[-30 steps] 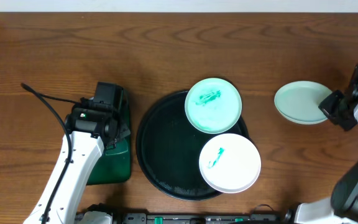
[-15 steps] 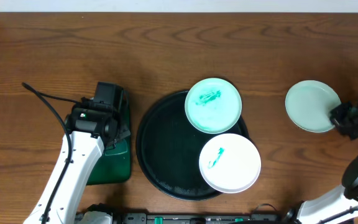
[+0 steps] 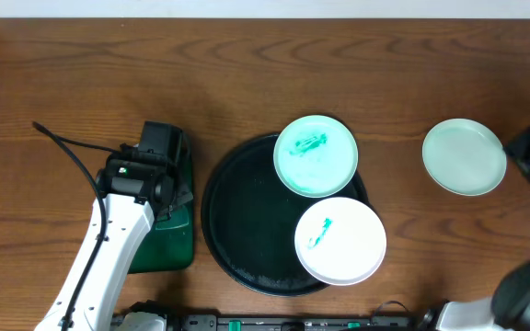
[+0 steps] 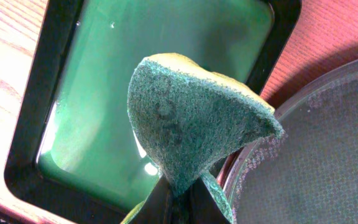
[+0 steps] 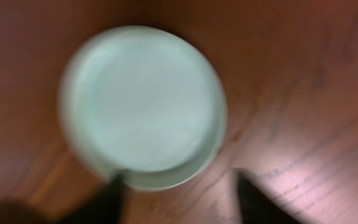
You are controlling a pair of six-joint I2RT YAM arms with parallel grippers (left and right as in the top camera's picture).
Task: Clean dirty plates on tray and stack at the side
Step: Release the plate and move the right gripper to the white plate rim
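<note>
Pinching sponge [image 4: 191, 118] tight in left gripper [image 4: 179, 200] over green tray [image 4: 166, 74]. Holding right gripper [image 5: 182, 193] wide apart, empty, near plain plate [image 3: 464, 156] at table's 3 o'clock. Likely reaching next for smeared mint plate [image 3: 316, 154] and white plate [image 3: 339, 240] on black tray [image 3: 237, 211], lying 3 o'clock from left gripper, nearer arm

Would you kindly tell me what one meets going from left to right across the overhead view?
small rectangular green tray with dark rim → large round glossy black tray → plain pale mint round plate on the wood → right gripper.
</note>
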